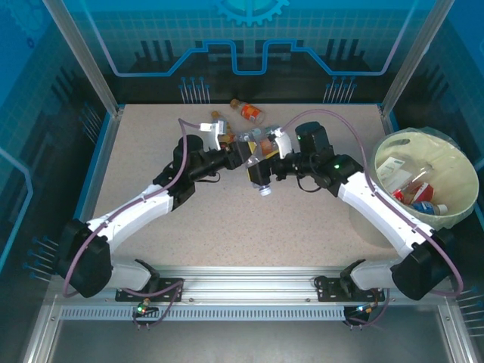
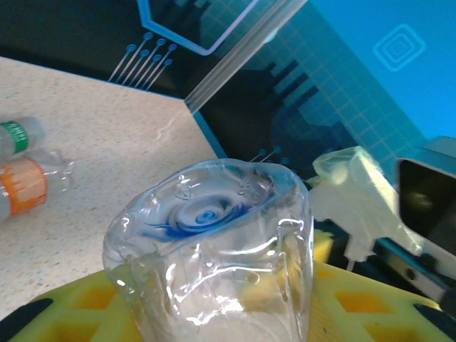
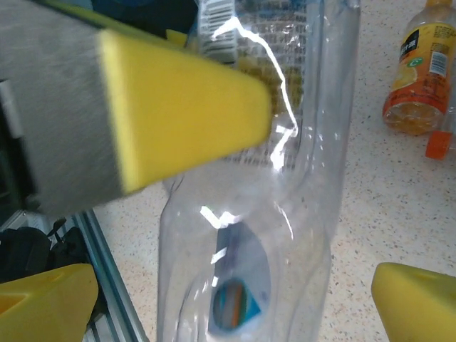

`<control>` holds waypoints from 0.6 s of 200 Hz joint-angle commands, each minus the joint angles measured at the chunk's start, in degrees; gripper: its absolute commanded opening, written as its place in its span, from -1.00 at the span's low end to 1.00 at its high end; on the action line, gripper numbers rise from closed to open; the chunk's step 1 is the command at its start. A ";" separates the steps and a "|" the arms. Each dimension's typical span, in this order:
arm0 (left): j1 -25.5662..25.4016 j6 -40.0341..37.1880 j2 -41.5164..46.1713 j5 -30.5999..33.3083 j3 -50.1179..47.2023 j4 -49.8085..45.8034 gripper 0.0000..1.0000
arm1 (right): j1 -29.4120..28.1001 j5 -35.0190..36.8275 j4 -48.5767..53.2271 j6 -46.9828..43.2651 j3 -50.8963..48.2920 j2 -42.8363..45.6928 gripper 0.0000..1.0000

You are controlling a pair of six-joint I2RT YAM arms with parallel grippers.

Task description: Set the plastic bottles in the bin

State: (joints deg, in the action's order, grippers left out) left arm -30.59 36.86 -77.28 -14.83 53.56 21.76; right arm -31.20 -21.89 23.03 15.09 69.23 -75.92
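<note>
A clear empty plastic bottle [image 1: 258, 168] with a white cap hangs tilted over the table's middle, cap toward me. My left gripper [image 1: 244, 157] is shut on its body near the base; in the left wrist view its ribbed base [image 2: 206, 214] sticks out from between the yellow fingers [image 2: 78, 313]. My right gripper [image 1: 272, 153] stands open around the same bottle [image 3: 263, 235], with a gap to each yellow fingertip [image 3: 417, 299]. The left gripper's pad [image 3: 185, 107] dents the bottle wall. The pale yellow-green bin [image 1: 454, 162] stands at the right with bottles [image 1: 420, 197] inside.
An orange-filled bottle [image 1: 250, 112] and another small one [image 1: 219, 117] lie at the table's back behind the grippers. In the right wrist view an orange drink bottle [image 3: 422, 78] lies on the speckled table. Metal frame posts and blue walls surround the table.
</note>
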 commanded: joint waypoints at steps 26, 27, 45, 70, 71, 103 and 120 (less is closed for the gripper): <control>-1.14 -1.97 1.16 -2.44 1.10 4.87 -0.30 | -0.76 -4.53 0.91 2.74 3.70 -3.99 0.88; -1.14 -1.97 1.12 -2.42 1.11 4.87 -0.30 | -0.73 -4.59 0.94 2.75 3.75 -4.03 0.87; -1.21 -1.97 0.93 -2.14 1.23 4.96 -0.30 | -0.85 -5.25 1.66 2.65 4.11 -4.73 0.79; -1.23 -2.06 0.64 -1.69 1.28 4.78 -0.30 | -0.88 -4.91 1.82 2.51 3.99 -4.42 0.51; -1.23 -2.06 0.64 -1.69 1.28 4.78 -0.30 | -0.88 -4.91 1.84 2.50 3.99 -4.37 0.51; -1.32 -1.88 0.15 -2.11 1.62 4.63 -0.30 | -0.88 -4.69 2.43 1.38 4.06 -3.94 0.23; -1.31 -1.71 -0.06 -2.23 1.81 4.78 -0.30 | -0.87 -4.37 2.67 1.02 4.08 -3.77 0.11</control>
State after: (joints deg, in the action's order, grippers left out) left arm -31.42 36.47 -77.30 -15.94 53.56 24.36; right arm -31.55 -26.00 24.05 17.26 71.72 -80.47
